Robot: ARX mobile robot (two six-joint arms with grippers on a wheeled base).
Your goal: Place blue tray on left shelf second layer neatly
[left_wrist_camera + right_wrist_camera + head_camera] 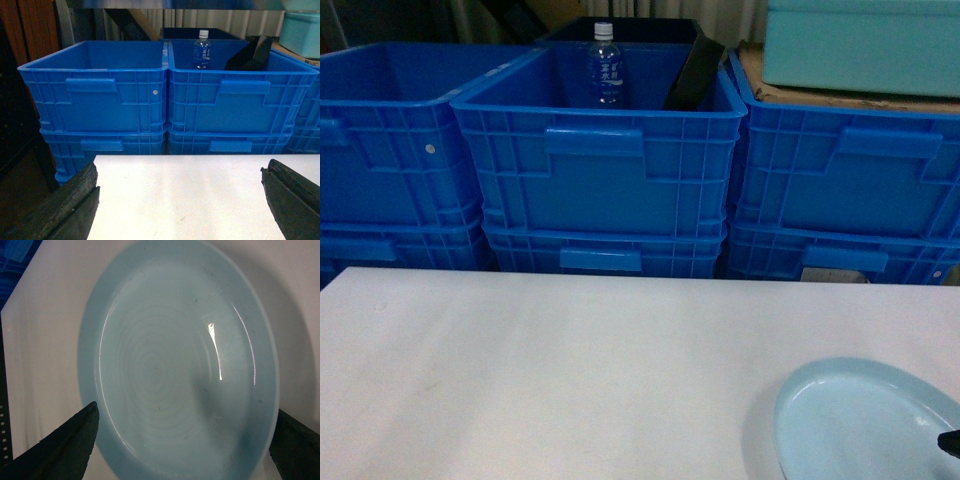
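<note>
The blue tray (865, 420) is a pale sky-blue oval dish tilted slightly up off the white table (570, 370) at the front right. In the right wrist view the tray (175, 365) fills most of the frame. My right gripper (186, 412) holds its near end, one finger (65, 450) against each side of the rim, and only a dark tip (950, 442) of it shows in the head view. My left gripper (180, 172) is open over bare table, holding nothing. The left shelf is out of view.
Stacked deep-blue ribbed crates (600, 180) line the table's far edge. The middle top crate holds a water bottle (605, 65) and a slanted black object (695, 72). A pale turquoise box (860, 45) sits on the right-hand crate stack.
</note>
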